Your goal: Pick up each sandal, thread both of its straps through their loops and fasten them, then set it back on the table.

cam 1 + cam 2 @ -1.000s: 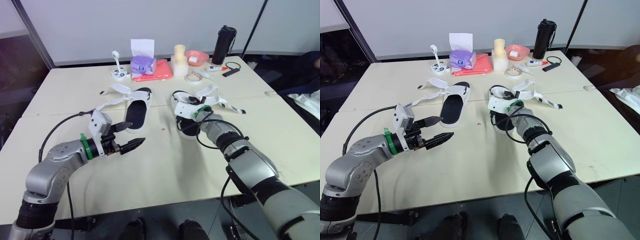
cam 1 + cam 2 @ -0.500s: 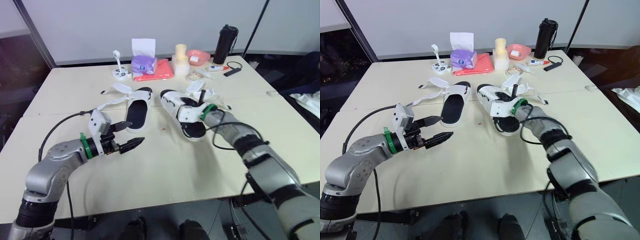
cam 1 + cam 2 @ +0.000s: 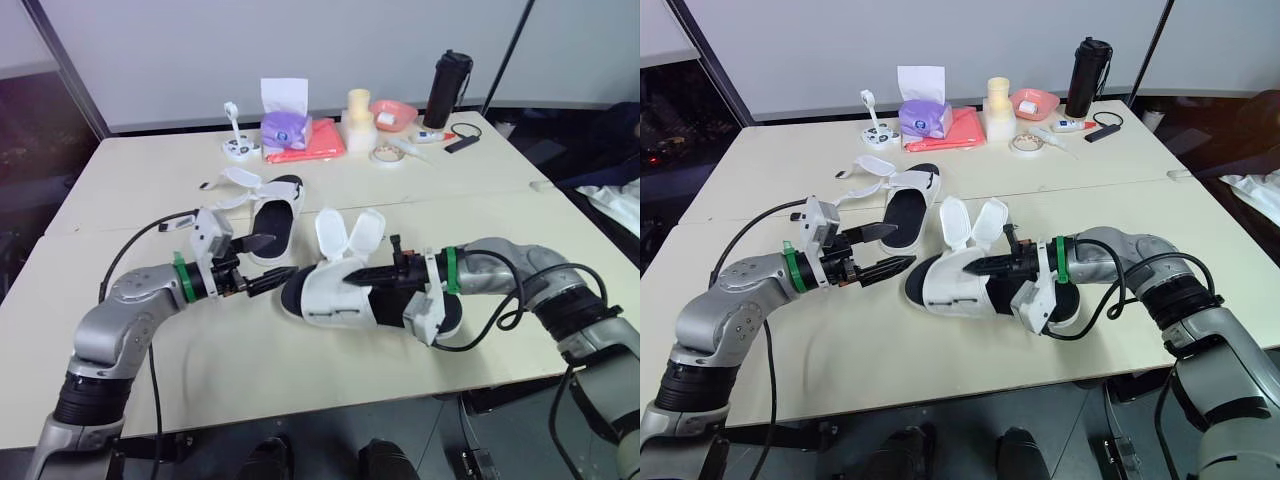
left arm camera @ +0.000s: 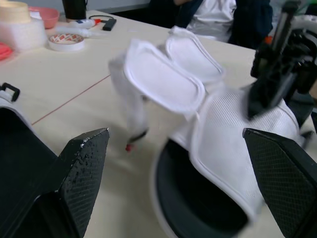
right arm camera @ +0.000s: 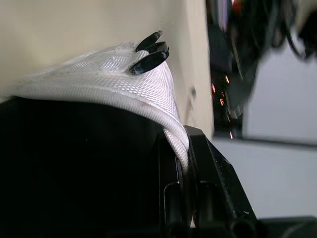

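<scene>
Now: first sandal in hand, fastening not begun.

- Right gripper [image 3: 364, 272] is clamped on the white mesh rim of the held sandal [image 3: 335, 295]. The right wrist view shows both fingers pinched tight on that edge.
- The sandal sits just toward 6 o'clock of the table [image 3: 330, 360] centre, lying across the view. I cannot tell whether the sole rests on the surface or hangs just clear of it.
- Its two straps [image 3: 350, 232] stand up at 12 o'clock of the upper, loose and unthreaded. The loops cannot be made out.
- Left gripper [image 3: 285, 254] is at 9 o'clock of the held sandal, just beside its end. The jaws are spread wide and hold nothing. In the left wrist view the strap flaps lie straight ahead between the fingers.
- Second sandal [image 3: 270, 215] lies flat at 11 o'clock of the held one, well apart from the right gripper, with its straps splayed open.

Judgement: pick-up is done and the threading step is about to start. The next move calls for the left gripper to close on the tip of the nearer strap while the right holds the shoe steady, then steer that tip to its loop.

Risk: the strap is floppy, so the pinch should go near its end.
</scene>
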Controlling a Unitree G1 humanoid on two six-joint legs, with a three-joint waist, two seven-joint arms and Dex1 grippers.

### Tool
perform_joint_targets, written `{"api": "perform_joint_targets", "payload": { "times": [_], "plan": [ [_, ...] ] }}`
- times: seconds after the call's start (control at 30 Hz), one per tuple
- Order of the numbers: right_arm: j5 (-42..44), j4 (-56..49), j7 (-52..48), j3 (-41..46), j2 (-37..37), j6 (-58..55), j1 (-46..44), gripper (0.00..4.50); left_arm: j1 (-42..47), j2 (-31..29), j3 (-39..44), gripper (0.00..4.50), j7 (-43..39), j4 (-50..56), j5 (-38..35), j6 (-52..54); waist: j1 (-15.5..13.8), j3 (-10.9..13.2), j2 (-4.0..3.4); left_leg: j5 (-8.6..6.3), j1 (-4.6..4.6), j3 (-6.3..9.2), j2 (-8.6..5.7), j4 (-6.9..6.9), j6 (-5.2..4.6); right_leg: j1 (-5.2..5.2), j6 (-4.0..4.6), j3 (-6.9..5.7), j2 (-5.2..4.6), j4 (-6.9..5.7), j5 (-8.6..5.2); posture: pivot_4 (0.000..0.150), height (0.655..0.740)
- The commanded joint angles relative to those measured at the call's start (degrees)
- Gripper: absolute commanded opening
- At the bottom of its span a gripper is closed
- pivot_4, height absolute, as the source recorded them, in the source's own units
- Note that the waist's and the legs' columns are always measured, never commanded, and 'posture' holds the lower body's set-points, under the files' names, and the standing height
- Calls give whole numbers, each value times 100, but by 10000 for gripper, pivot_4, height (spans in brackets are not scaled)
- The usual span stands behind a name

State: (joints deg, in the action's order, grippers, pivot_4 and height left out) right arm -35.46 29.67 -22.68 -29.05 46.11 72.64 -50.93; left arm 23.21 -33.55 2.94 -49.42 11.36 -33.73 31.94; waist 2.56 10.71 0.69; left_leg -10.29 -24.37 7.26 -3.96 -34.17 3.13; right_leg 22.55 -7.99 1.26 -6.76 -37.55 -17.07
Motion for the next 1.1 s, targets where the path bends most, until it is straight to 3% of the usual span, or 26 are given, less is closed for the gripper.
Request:
{"api": "perform_joint_targets", "payload": {
  "times": [0.03,0.27,0.5,0.73,0.77,0.8,0.9,1.03,1.1],
  "plan": [
    [-635,452,504,156,-166,496,-431,281,135,22,15,45000,-31,102,34,-135,3,0,0,0,0,0,0,0,0,0,0,0,0,-1,0,1500,7400],
    [-2167,1047,1762,10,-502,1041,-1063,281,106,54,23,45000,-35,178,33,-111,7,0,0,5,0,0,1,4,9,7,1,4,3,-4,0,1500,7400],
    [-2910,976,2654,-102,-621,1438,-1201,281,76,61,48,45000,-15,222,16,-100,1,0,0,15,0,0,0,4,26,6,1,5,2,-4,0,1500,7400],
    [-3543,1090,3339,-459,-659,1121,-1306,281,-13,72,10,45000,3,342,5,-58,8,0,0,18,0,0,0,4,30,10,1,7,3,-12,-1,1500,7400],
    [-3571,1155,3356,-532,-657,1075,-1330,6696,-33,53,-4,45000,-15,355,21,-57,14,0,0,18,0,-1,0,4,31,12,1,9,3,-15,-1,1500,7400],
    [-3574,1232,3337,-605,-652,1043,-1356,9662,-48,37,-13,45000,-30,363,35,-59,15,0,0,18,1,-1,0,4,31,13,2,10,3,-18,-1,1500,7400],
    [-3330,1526,2993,-743,-596,1005,-1406,24146,-101,-29,-42,45000,-109,388,46,-34,12,0,0,19,2,-2,0,4,32,13,2,10,4,-21,-1,1500,7400],
    [-2567,1711,2163,-769,-396,985,-1335,44433,-192,-135,-90,45000,-247,414,103,-77,7,0,0,17,6,-4,0,3,28,8,2,12,3,-21,-1,1500,7400],
    [-1613,1628,1324,-768,-118,778,-1150,44433,-255,-235,-131,45000,-401,350,193,-204,-10,0,0,7,15,-3,0,3,10,-6,2,11,3,-19,-1,1500,7400]
  ]
}}
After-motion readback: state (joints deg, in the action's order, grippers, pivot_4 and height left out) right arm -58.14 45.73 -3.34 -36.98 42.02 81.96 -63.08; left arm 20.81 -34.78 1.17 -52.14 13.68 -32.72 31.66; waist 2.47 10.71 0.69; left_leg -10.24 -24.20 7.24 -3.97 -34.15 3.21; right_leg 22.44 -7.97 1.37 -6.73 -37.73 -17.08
